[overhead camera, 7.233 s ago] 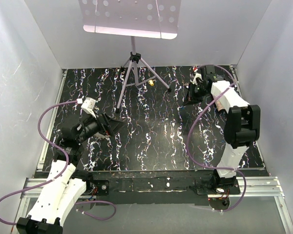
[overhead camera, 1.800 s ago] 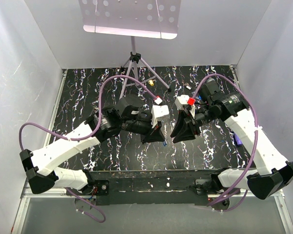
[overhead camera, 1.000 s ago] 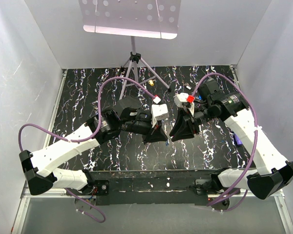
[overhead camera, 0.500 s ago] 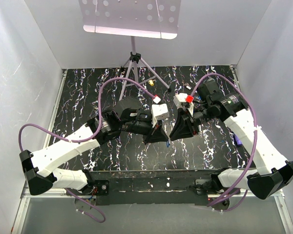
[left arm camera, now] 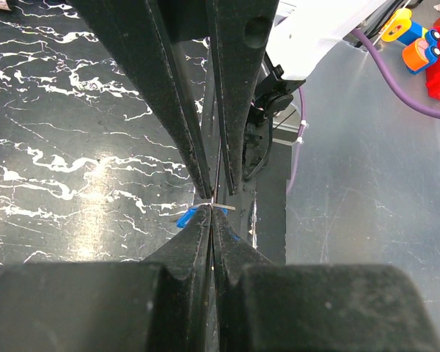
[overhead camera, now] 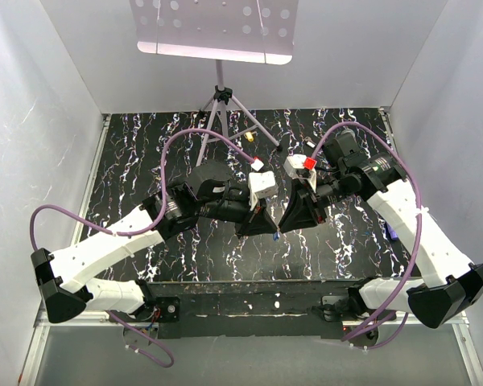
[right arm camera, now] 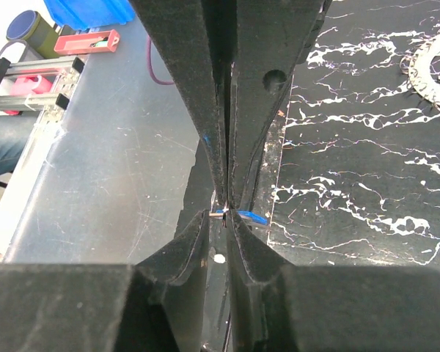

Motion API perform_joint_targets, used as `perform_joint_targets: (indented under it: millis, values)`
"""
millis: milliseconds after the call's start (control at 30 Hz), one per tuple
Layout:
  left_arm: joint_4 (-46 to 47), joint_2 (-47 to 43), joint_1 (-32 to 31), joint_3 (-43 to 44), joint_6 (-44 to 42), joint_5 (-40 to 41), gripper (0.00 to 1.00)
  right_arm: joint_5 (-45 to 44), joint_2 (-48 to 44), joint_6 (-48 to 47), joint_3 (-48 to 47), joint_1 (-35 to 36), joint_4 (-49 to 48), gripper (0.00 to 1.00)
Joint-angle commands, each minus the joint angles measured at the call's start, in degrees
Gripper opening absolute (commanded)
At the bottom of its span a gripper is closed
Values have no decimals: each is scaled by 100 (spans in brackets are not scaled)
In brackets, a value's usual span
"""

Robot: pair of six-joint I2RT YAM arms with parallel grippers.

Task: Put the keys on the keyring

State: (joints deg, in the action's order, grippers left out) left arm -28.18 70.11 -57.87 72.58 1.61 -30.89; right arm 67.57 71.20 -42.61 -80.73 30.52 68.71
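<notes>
While both arms are reaching in over the middle of the desk [overhead camera: 145, 169], the left hand [overhead camera: 267, 227] and the right hand [overhead camera: 285, 225] are meeting tip to tip, the left coming from 9 o'clock and the right from 3 o'clock. The left hand is pressing its fingers fully together on the blue key [overhead camera: 275, 236]. In the left wrist view the key's blue head is showing on both sides of the fingertips, and a thin silver shank is sticking out toward the right hand. The right hand's fingers are standing barely apart around that shank; whether they are actually gripping it I cannot tell. The keyring [right arm camera: 431, 64] is lying flat on the desk, well apart from both hands, at 2 o'clock in the right wrist view. A yellow key [overhead camera: 249, 137] is lying at 12 o'clock from the hands, near the feet of the tripod [overhead camera: 218, 108].
</notes>
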Motion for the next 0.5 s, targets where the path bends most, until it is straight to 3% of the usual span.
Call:
perform_joint_targets:
  millis: [0,267,467]
  values:
    - [120,-199,-5,-33,6,5,0,28,-1,25,-13,68,-86,22]
    - [138,-182,-5,-33,6,13,0,-95,8,139,-22,85,-191,22]
    - [155,-173,-5,-33,15,22,0,-104,17,139,-22,94,-209,7]
